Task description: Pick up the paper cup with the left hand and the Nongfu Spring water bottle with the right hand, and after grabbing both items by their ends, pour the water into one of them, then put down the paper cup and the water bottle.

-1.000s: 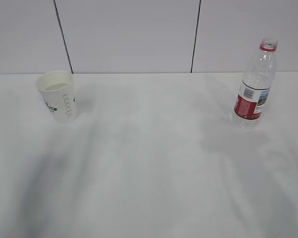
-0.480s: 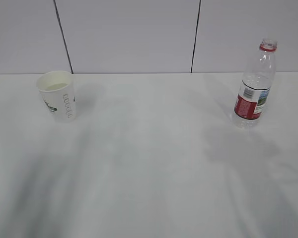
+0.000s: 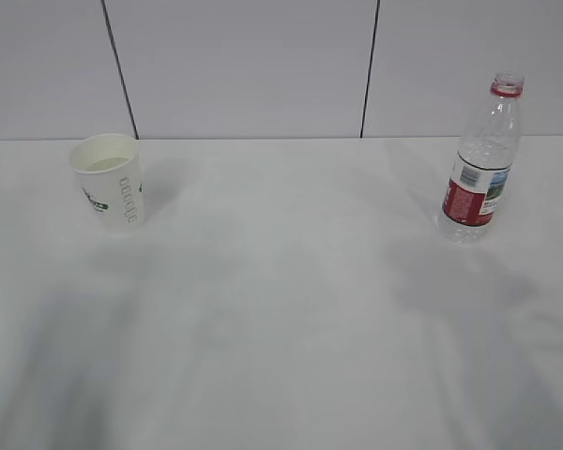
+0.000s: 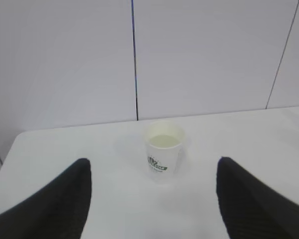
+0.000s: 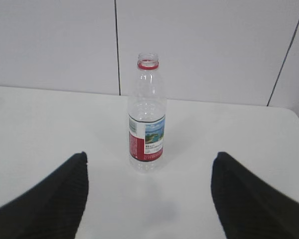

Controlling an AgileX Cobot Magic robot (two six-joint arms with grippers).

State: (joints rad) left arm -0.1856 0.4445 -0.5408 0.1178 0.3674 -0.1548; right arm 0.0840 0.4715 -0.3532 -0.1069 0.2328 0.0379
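Fingers (image 4: 50, 204) of the left hand (image 4: 152, 199) stand spread wide and empty, well short of the small white paper cup with green print (image 4: 163, 153). The cup stands upright at the left of the white surface (image 3: 281, 300) and holds pale water (image 4: 164, 142). Right hand (image 5: 149, 199) is likewise spread and empty, facing the tall clear plastic water bottle with red-and-white label (image 5: 146, 117), upright at the right, uncapped, apparently empty. Judged: pouring and set-down done. Neither arm shows in the exterior view; only finger tips show in the wrist views.
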